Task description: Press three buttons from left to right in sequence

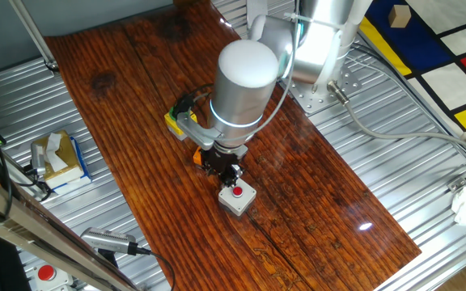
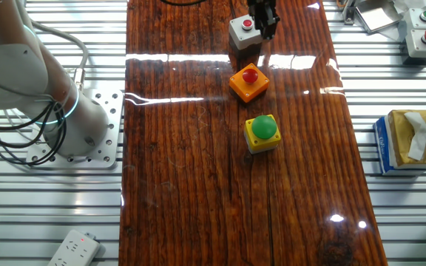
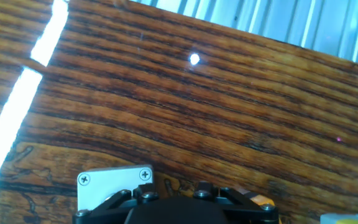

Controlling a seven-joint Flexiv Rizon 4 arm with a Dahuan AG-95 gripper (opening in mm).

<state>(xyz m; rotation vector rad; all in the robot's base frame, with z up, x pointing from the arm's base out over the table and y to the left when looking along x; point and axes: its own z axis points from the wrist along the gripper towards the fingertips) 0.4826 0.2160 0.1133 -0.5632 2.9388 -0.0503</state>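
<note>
Three button boxes stand in a row on the wooden board (image 2: 191, 162): a yellow box with a green button (image 2: 262, 131), an orange box with a red button (image 2: 248, 81), and a grey box with a red button (image 2: 244, 30). My gripper (image 2: 266, 29) hangs low right beside the grey box, which also shows in both fixed views (image 1: 237, 195). In one of them the gripper (image 1: 230, 173) is just behind the grey box, and the arm hides most of the yellow box (image 1: 175, 120) and the orange box (image 1: 197, 157). The hand view shows only the grey box's screwed top corner (image 3: 114, 185). No view shows the fingertips' gap.
A tissue box (image 2: 407, 140) lies on the metal table right of the board. White boxes with buttons (image 2: 424, 33) stand at the far right corner. A power strip (image 2: 75, 248) lies at the near left. The arm's base (image 2: 80, 125) is left of the board.
</note>
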